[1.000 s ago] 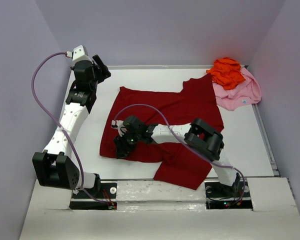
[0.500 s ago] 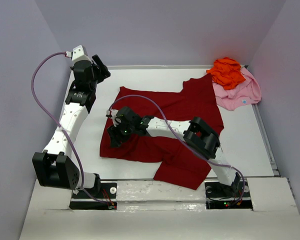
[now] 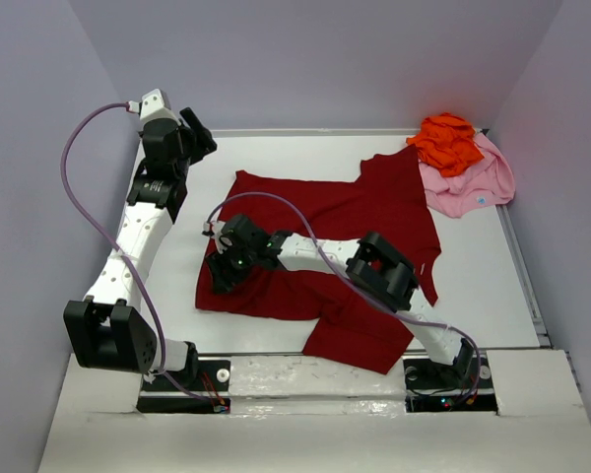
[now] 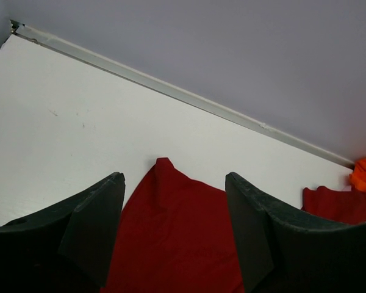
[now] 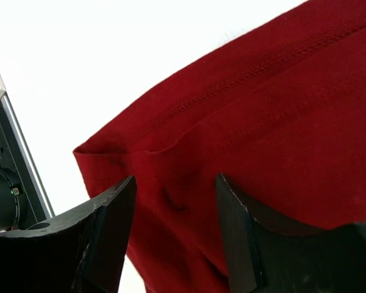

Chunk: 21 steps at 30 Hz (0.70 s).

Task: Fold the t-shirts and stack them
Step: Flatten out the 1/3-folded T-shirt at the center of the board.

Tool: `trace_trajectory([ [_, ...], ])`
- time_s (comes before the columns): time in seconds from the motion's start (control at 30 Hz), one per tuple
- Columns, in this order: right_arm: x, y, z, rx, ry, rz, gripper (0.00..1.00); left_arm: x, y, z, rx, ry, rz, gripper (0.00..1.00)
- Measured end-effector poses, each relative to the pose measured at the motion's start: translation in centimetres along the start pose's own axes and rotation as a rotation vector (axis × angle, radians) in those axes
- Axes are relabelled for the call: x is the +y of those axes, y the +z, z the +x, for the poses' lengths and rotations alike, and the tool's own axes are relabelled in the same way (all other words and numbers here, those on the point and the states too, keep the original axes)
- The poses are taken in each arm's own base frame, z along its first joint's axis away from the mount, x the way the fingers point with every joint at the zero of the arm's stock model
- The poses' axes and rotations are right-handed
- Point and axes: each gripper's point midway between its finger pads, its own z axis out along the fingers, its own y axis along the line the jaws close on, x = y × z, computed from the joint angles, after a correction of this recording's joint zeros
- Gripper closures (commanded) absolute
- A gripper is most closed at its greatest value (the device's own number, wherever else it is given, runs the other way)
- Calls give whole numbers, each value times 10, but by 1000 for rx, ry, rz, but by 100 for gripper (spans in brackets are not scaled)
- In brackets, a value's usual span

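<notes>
i see the dark red t-shirt (image 3: 325,222) spread across the middle of the white table (image 3: 276,158), with its near-right part bunched toward the near edge. my right gripper (image 3: 220,271) reaches left across the shirt and sits low over its near-left corner. in the right wrist view its jaws stand apart, with the hemmed edge and a small fold of red cloth between them, not pinched. i cannot tell whether the tips touch the cloth. my left gripper (image 3: 199,133) hangs at the far left, just beyond the shirt's far-left corner. in its wrist view the jaws are spread wide with nothing held, and that corner shows in the gap. the bright orange t-shirt (image 3: 445,140) lies crumpled on the light pink t-shirt (image 3: 473,182) in the far right corner, just beside the red shirt's far-right sleeve.
</notes>
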Motion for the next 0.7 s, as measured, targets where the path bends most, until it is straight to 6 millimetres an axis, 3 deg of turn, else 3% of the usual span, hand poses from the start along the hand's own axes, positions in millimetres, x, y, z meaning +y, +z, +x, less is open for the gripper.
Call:
trace_trajectory([
  [0.37,-2,3,3,7,4,2,70,-2,0,1,4,-1,9,23],
  [0.57,-4,5,6,12,7,5,80,-2,0,1,5,-1,11,23],
  [0.7,-5,6,6,12,7,9,81,-3,0,1,7,-2,14,23],
])
